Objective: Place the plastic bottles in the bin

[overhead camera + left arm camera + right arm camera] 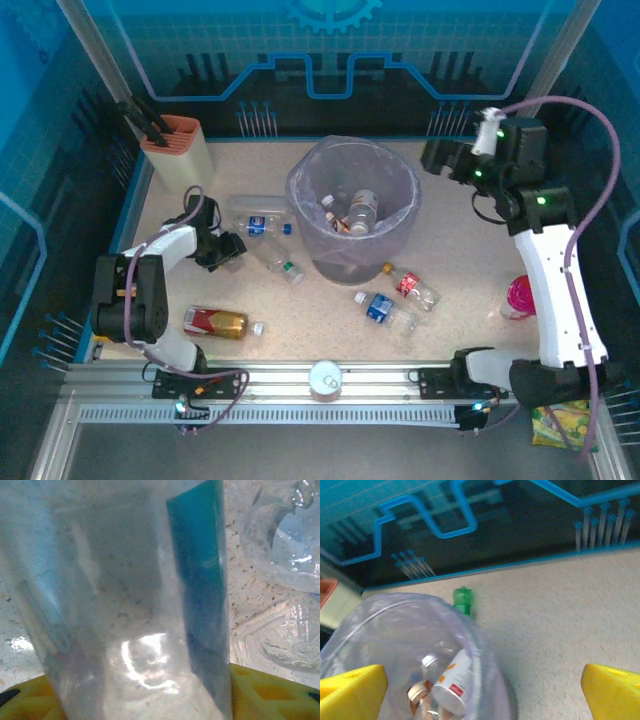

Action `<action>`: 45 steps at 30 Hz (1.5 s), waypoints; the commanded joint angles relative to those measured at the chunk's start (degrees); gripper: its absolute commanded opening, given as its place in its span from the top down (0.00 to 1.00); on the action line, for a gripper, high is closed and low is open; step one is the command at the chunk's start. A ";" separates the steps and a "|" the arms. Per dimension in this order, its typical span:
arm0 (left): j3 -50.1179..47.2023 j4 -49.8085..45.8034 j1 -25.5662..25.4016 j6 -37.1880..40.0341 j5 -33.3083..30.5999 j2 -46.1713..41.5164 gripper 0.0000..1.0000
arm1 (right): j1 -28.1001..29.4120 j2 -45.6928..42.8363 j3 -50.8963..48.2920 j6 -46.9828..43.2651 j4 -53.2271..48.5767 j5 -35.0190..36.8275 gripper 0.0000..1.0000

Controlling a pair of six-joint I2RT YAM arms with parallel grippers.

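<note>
Inside left tool [230,247], blue-labelled bottle [135,605]

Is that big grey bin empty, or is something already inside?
Not empty. The bin holds a few bottles, visible through its open top.

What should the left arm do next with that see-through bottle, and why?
Probably close the left end effector on the blue-labelled bottle. In the wrist view the bottle sits right between its yellow fingers, ready to be gripped, and the bin stands close by.
</note>
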 commanded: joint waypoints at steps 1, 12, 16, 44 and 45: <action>1.09 -2.51 0.47 -0.05 -0.87 -1.73 0.45 | -6.41 -0.94 -8.22 9.60 5.53 -14.27 0.00; 9.17 -13.65 0.44 5.29 -0.91 -11.27 0.46 | -9.32 5.03 -15.19 16.33 12.79 -24.35 0.00; 16.76 -18.27 -0.01 5.76 5.52 -15.07 0.47 | -7.50 8.92 -15.73 16.37 14.54 -26.63 0.00; 53.90 -15.24 -38.53 2.71 9.09 7.01 0.48 | -2.38 10.15 -18.78 15.68 22.17 -28.66 0.03; 53.76 -14.33 -38.66 2.09 9.87 7.81 0.47 | -2.34 10.07 -18.45 15.63 22.07 -28.67 0.03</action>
